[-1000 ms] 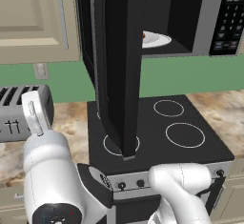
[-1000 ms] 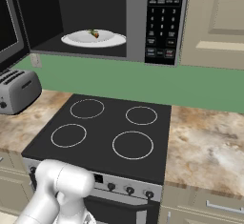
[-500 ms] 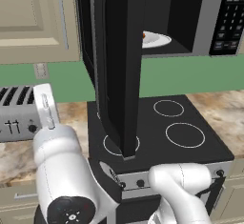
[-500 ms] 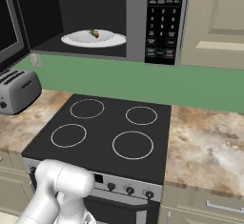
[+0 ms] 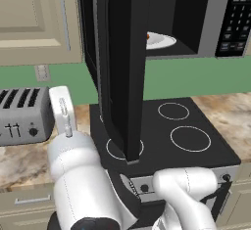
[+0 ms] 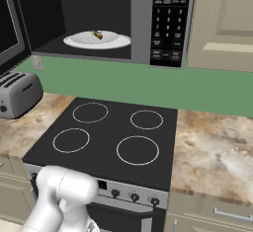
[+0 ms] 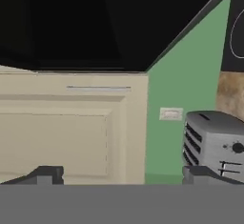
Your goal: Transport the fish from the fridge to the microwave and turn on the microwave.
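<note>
The microwave (image 6: 165,23) hangs above the stove with its large dark door (image 5: 122,67) swung wide open. Inside it, a white plate (image 6: 118,41) carries the small fish (image 6: 98,34); the plate's edge (image 5: 162,40) also shows past the door in the left base view. My gripper (image 7: 123,175) is open, its fingertips (image 7: 45,173) far apart with nothing between them. It faces a cream cabinet door, the green wall and the underside of the open door. The fridge is out of view.
A silver toaster (image 5: 22,114) stands on the marble counter left of the black stovetop (image 6: 108,132). My white arm (image 5: 63,114) rises between the toaster and the open door. Cream upper cabinets (image 6: 222,19) flank the microwave.
In the left base view my arm has swung rightward, from in front of the toaster toward the open microwave door. The plate and the fish have not moved.
</note>
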Controlling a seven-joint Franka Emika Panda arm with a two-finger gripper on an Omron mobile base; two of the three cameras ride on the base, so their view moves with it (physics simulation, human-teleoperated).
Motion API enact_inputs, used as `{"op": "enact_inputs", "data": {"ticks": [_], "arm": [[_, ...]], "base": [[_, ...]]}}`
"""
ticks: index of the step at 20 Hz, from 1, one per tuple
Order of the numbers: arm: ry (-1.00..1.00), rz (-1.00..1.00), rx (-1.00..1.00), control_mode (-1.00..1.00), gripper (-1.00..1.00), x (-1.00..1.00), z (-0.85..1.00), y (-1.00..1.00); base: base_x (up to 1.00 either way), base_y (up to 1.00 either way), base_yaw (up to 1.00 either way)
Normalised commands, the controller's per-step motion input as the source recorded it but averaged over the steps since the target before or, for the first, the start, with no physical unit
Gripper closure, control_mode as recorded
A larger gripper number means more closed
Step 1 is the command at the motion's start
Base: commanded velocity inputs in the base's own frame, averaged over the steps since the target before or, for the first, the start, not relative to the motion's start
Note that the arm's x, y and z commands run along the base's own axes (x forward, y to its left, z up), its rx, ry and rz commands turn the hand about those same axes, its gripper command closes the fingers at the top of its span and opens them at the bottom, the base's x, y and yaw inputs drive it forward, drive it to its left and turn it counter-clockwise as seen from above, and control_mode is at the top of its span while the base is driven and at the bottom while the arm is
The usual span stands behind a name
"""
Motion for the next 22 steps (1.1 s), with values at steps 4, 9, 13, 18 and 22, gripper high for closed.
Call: {"op": "enact_inputs", "data": {"ticks": [4,9,13,18,22], "arm": [[-0.03,-0.06,0.1,-1.0,-1.0,-0.2,0.1,-0.15],[-0.01,-0.1,0.1,-1.0,-1.0,-0.26,0.11,-0.16],[-0.01,-0.14,0.09,-1.0,-1.0,-0.32,0.13,-0.22],[-0.01,-0.14,0.1,-1.0,-1.0,-0.3,0.12,-0.25],[0.0,-0.14,0.1,-1.0,-1.0,-0.24,0.12,-0.26]], "base": [[0.0,0.0,0.0],[0.0,0.0,0.0],[0.0,0.0,0.0],[0.0,0.0,0.0],[0.0,0.0,0.0]]}}
